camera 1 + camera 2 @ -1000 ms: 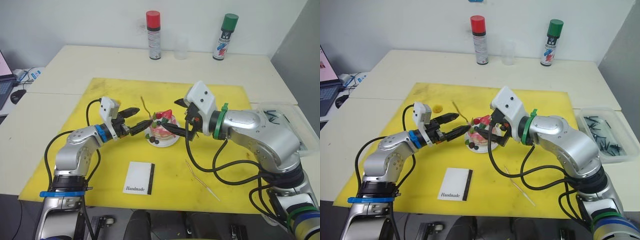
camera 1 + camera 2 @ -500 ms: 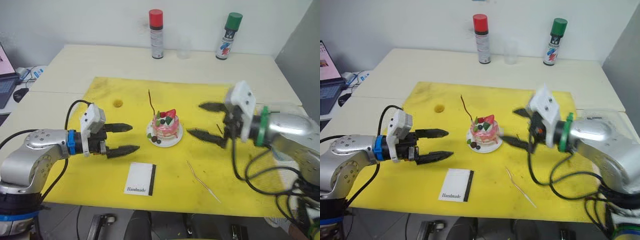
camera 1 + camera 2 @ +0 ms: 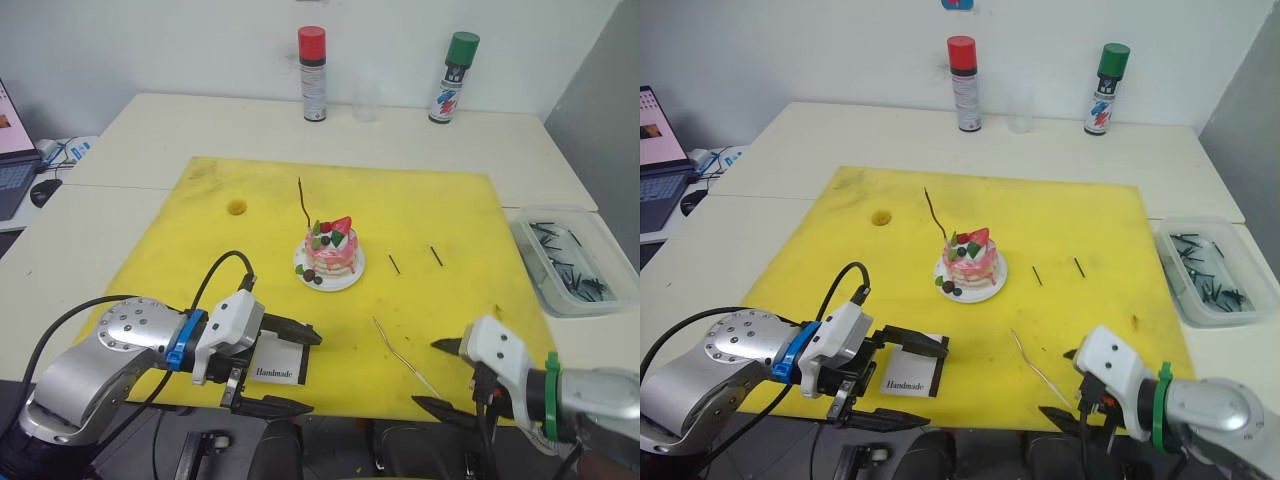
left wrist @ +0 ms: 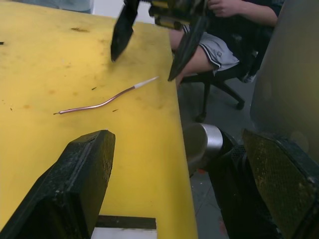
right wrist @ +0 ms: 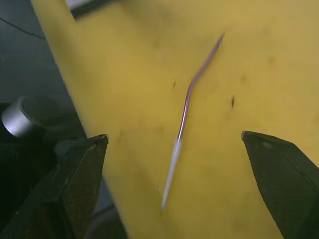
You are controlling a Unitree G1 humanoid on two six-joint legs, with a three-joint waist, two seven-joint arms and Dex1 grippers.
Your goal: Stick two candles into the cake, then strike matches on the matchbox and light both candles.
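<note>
One candle (image 3: 302, 200) is seen planted upright in the cake (image 3: 330, 249); the other candle (image 3: 404, 361) is left flat on the yellow mat (image 3: 440, 210). Both grippers, left (image 3: 287, 368) and right (image 3: 437, 377), are held spread wide at the near edge, the left one by the matchbox (image 3: 281, 360).

The matchbox (image 3: 908, 377) bears "Handmade" in black script; the spray cans' labels cannot be read
</note>
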